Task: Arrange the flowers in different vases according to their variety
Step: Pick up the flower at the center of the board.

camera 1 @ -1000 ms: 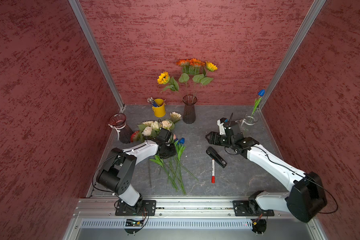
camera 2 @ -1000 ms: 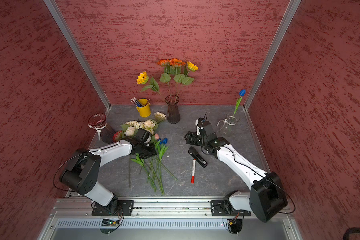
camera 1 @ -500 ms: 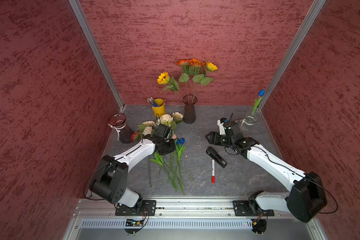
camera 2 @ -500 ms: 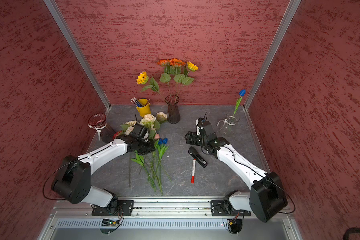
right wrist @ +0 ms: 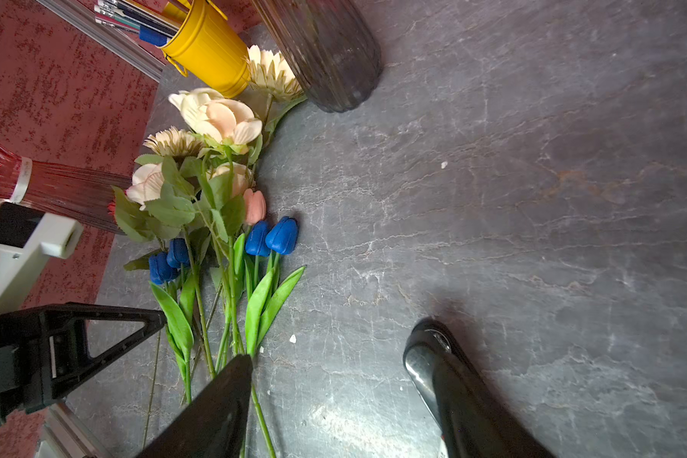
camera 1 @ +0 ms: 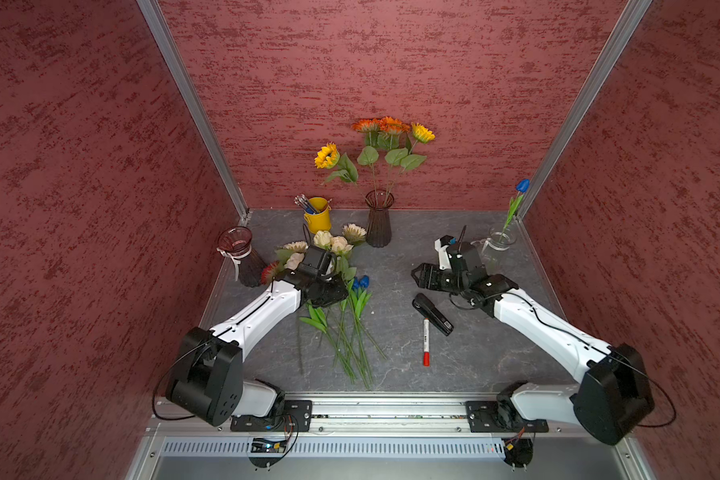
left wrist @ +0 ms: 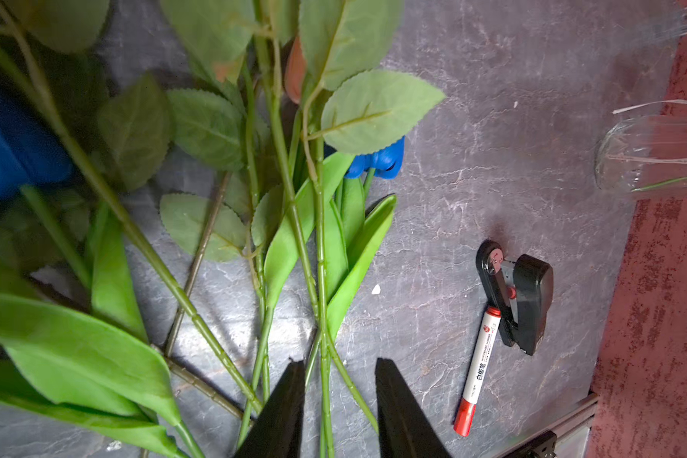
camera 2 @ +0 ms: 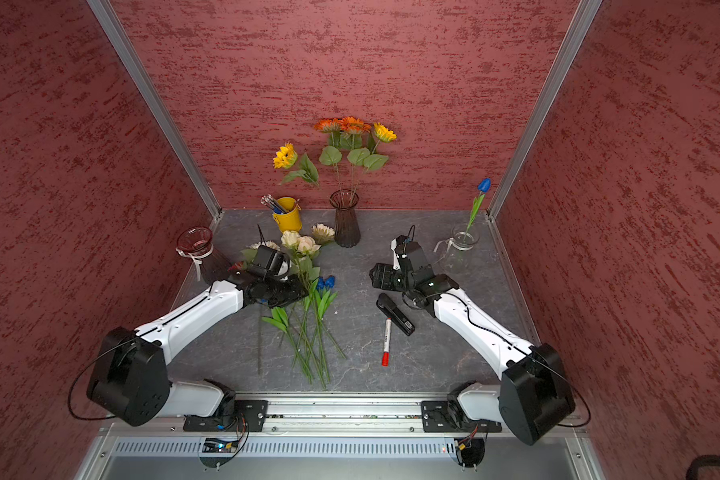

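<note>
The loose flowers lie in a heap left of the table's middle: cream roses [camera 1: 329, 243] [right wrist: 215, 115], blue tulips [camera 1: 360, 282] [right wrist: 272, 238], one pink tulip [right wrist: 254, 206] and long green stems [left wrist: 322, 277]. My left gripper [camera 1: 331, 291] [left wrist: 340, 363] hangs low over the stems, open, with thin stems lying loose below its fingers. My right gripper [camera 1: 418, 276] [right wrist: 342, 359] stands open and empty, right of the heap. Orange and yellow sunflowers [camera 1: 385, 126] stand in the ribbed vase [camera 1: 378, 224]. A blue tulip [camera 1: 522, 185] stands in the small clear vase [camera 1: 499, 243]. The flared vase [camera 1: 242, 257] is empty.
A yellow pen cup [camera 1: 317, 216] stands at the back beside the ribbed vase. A black clip-like device [camera 1: 432, 314] and a red marker [camera 1: 425, 340] lie under and in front of my right gripper. Red walls close in three sides.
My left arm moved up and its jaws have come apart over the stems. A rose in the heap shifted toward the back. The right arm has not moved.
</note>
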Robot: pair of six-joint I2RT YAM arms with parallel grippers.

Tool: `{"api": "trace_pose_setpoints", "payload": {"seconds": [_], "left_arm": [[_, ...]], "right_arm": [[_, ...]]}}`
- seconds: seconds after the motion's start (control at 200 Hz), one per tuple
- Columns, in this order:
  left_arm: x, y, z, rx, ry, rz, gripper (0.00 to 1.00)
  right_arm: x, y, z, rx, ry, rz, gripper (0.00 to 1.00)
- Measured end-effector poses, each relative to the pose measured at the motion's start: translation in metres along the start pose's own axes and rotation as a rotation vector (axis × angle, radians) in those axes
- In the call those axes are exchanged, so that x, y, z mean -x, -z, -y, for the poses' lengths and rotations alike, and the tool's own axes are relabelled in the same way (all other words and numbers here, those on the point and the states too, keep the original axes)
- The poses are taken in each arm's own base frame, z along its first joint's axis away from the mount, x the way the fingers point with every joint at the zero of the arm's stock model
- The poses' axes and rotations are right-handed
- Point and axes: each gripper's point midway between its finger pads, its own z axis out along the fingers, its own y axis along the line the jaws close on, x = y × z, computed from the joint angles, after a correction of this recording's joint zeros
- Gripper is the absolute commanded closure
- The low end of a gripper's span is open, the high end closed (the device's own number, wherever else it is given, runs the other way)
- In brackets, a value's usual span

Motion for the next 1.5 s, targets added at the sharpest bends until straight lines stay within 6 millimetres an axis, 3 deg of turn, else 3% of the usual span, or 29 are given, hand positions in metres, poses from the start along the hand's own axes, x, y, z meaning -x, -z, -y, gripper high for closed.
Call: {"api": "trace_pose_setpoints", "payload": {"seconds": [0.446, 0.711, 0.962, 1.072, 1.302, 1.498], "left_arm": [[0.002, -0.046, 0.002, -0.021, 0.001, -0.045, 0.58], [0.016, -0.064, 0.01, -0.032, -0.005, -0.039, 0.58], [0.013, -0.081, 0.003, -0.011, 0.003, -0.063, 0.58], [0.012, -0.085, 0.001, -0.005, 0.005, -0.07, 0.63], [0.011, -0.086, -0.002, 0.008, 0.004, -0.071, 0.86], [0.011, -0.082, -0.004, 0.022, 0.0, -0.066, 0.98]], "right_arm": [[0.002, 0.003, 0.0, -0.001, 0.001, 0.012, 0.24], [0.002, 0.002, 0.0, -0.002, 0.002, 0.01, 0.23], [0.002, -0.001, 0.001, -0.01, 0.005, 0.0, 0.23], [0.004, -0.003, -0.001, -0.009, 0.01, 0.0, 0.23], [0.008, -0.003, -0.003, -0.006, 0.017, 0.006, 0.23], [0.009, -0.002, -0.004, -0.004, 0.019, 0.008, 0.23]]}}
